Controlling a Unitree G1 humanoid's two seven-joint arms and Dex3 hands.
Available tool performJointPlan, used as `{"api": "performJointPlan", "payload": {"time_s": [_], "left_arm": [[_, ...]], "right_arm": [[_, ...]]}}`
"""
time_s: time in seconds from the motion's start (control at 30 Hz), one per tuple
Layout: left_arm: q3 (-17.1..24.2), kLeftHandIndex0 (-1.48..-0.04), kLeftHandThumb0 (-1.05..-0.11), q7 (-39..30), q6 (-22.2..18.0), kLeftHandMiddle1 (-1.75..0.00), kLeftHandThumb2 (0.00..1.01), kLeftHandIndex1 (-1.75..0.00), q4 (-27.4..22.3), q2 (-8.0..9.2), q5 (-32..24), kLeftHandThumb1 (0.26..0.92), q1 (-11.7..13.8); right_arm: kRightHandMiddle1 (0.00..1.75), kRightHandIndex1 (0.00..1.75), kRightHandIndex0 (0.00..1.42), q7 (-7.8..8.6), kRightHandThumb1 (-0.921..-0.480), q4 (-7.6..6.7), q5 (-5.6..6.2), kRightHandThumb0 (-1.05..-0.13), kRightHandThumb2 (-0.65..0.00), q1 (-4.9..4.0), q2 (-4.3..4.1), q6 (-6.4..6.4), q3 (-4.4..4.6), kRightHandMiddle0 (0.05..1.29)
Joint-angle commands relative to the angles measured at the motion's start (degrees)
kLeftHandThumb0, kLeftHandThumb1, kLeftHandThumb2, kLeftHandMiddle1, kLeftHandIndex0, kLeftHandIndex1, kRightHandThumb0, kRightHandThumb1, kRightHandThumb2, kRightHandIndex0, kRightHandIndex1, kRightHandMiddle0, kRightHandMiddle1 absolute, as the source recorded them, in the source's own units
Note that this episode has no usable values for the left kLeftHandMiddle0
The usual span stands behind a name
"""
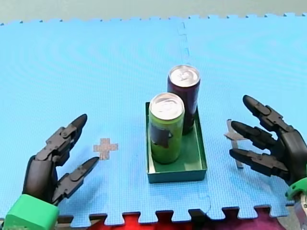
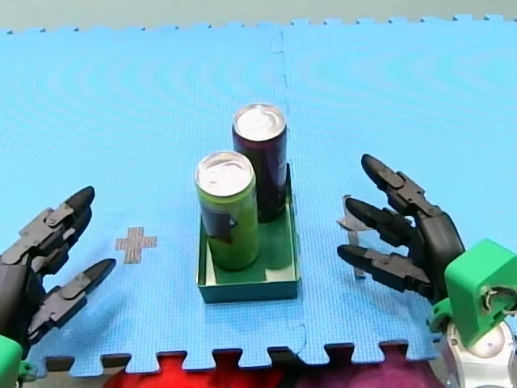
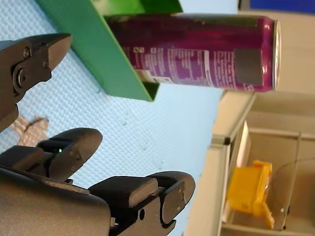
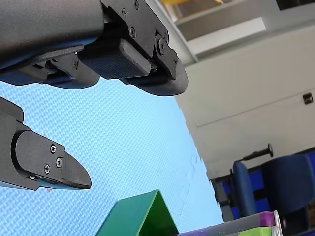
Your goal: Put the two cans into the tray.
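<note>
okay, first head view: both cans stand upright inside the green tray (image 1: 176, 176), mid blue foam mat (image 1: 96, 72). green can (image 1: 166, 128) is at the tray's near end and purple can (image 1: 183, 96) is just behind it at the far end; cannot tell if they touch. both have silver tops, and the green can has a dark patch on its side. left hand (image 1: 60, 160) is over the mat left of the tray, holding nothing, fingers uncurled. a grey tape cross (image 1: 105, 148) lies between it and the tray. right hand (image 1: 268, 143) is right of the tray, also holding nothing, fingers uncurled, by a grey tape mark (image 1: 235, 136).

second head view: same layout, plus the green cuff (image 2: 485, 283) at the right wrist.

first wrist view: dark fingers (image 3: 74, 147) near the tray wall, gripping nothing. here the purple can's side shows small white print and a grey square patch. a yellow object (image 3: 251, 189) sits on a shelf beyond the mat.

second wrist view: dark fingers (image 4: 133, 54) over the mat, gripping nothing. a tray corner and the cans' top rims are at the frame edge, with a blue chair (image 4: 280, 182) behind.
</note>
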Motion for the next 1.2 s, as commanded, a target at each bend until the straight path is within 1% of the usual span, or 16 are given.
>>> {"api": "performJointPlan", "payload": {"time_s": [0.0,0.27,0.4,0.5,0.6,0.73,0.87,0.97,1.17], "left_arm": [[0.2,-0.56,-1.048,-0.1,0.3,-0.01,0.01,0.0,-0.4,0.34,-0.3,0.901,0.1],[0.4,-0.56,-1.048,-0.5,0.4,0.0,0.01,0.0,0.0,0.77,-0.7,0.905,-0.4],[0.7,-0.56,-1.048,-1.2,0.5,0.0,0.01,0.0,0.1,1.31,-1.4,0.907,-0.6],[0.9,-0.56,-1.048,-1.4,0.4,0.0,0.01,0.0,0.5,1.5,-1.5,0.909,-0.9],[1.2,-0.56,-1.048,-1.5,0.0,0.0,0.01,0.0,1.5,1.7,-1.6,0.911,-1.3],[1.7,-0.56,-1.048,-2.0,-0.8,0.0,0.01,0.0,2.9,2.35,-2.1,0.913,-1.8],[2.0,-0.56,-1.048,-1.9,-1.5,0.0,0.01,0.0,4.2,2.8,-1.9,0.915,-2.9],[2.0,-0.56,-1.048,-1.7,-1.6,0.0,0.01,0.0,4.1,2.98,-1.6,0.915,-3.2],[1.8,-0.56,-1.048,-1.2,-1.0,0.0,0.0,0.0,2.6,2.61,-1.2,0.912,-3.0]], "right_arm": [[0.0,0.0,0.51,0.15,-0.705,0.17,0.13,-0.649,0.0,-0.39,-0.26,-0.51,-0.07,0.37],[0.0,0.0,0.51,0.29,-0.704,0.24,0.15,-0.649,0.0,-0.73,-0.35,-0.9,-0.09,0.37],[0.0,0.0,0.51,-0.06,-0.705,0.65,-0.3,-0.653,0.0,-1.3,-0.66,-1.09,0.06,0.37],[0.0,0.0,0.52,0.0,-0.705,0.83,-0.37,-0.654,0.0,-1.58,-0.79,-1.17,0.08,0.37],[0.0,0.0,0.52,0.01,-0.705,1.0,-0.43,-0.652,0.0,-1.58,-0.82,-1.31,0.1,0.37],[0.0,0.0,0.52,-0.23,-0.705,1.15,-0.75,-0.648,0.0,-1.47,-0.65,-1.39,0.27,0.37],[0.0,0.0,0.51,-0.42,-0.705,1.15,-0.97,-0.646,0.0,-1.62,-0.51,-1.18,0.33,0.37],[0.0,0.0,0.51,-0.34,-0.705,1.06,-0.89,-0.648,0.0,-1.81,-0.48,-1.03,0.25,0.37],[0.0,0.0,0.52,0.06,-0.704,0.79,-0.59,-0.649,0.0,-1.85,-0.64,-1.1,0.04,0.38]]}}
